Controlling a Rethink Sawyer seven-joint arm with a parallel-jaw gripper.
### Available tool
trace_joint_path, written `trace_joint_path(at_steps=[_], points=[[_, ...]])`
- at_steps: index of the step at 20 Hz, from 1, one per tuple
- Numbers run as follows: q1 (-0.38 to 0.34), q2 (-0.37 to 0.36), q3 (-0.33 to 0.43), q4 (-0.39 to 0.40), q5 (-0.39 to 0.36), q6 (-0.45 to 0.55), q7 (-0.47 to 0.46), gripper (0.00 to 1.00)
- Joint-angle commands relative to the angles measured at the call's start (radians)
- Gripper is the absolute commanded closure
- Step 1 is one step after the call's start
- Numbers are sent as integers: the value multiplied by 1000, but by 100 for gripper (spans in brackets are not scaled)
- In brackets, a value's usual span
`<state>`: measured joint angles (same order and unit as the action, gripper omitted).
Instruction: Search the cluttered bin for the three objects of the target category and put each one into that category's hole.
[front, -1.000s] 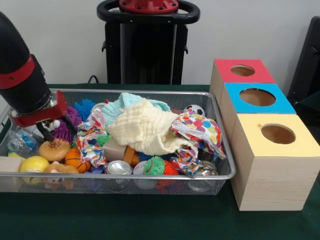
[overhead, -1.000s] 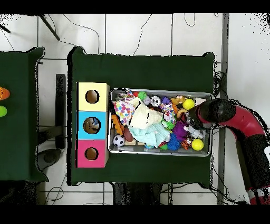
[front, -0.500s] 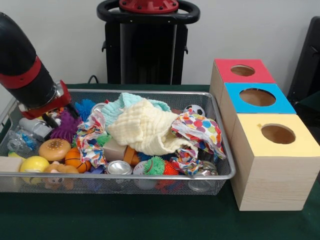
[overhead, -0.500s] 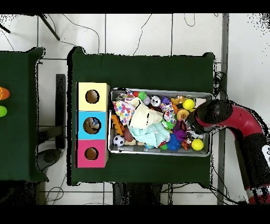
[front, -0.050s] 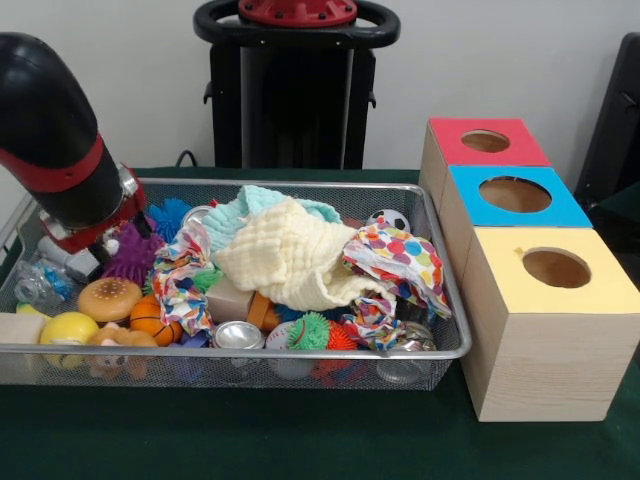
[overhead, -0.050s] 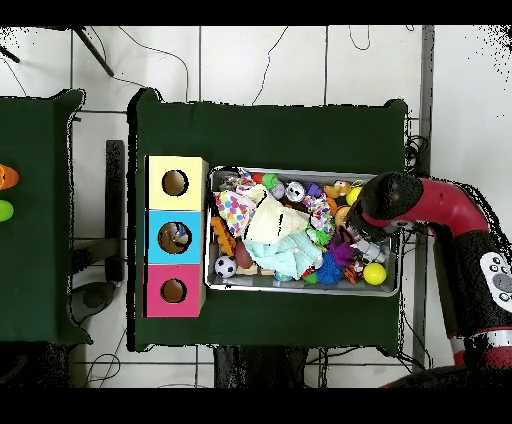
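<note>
The tool is open at the bin clutter, so its grip is empty.

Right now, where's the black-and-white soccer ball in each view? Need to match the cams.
Front view: soccer ball at the bin's far right corner, behind the polka-dot cloth, nearest the red-topped box.
Overhead view: soccer ball at the bin's lower left corner, next to the red-topped box.
Shared landmark: the red-topped box, at the end of the row of three.
</note>
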<state>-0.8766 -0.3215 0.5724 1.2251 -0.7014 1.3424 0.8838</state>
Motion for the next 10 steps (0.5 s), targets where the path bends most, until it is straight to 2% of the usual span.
trace_joint_path(at_steps=[1, 7, 10], points=[[74, 85, 26, -107, -64, 75, -339, 0], [100, 68, 2, -84, -34, 84, -318, 0], [89, 5, 2, -32, -13, 82, -309, 0]])
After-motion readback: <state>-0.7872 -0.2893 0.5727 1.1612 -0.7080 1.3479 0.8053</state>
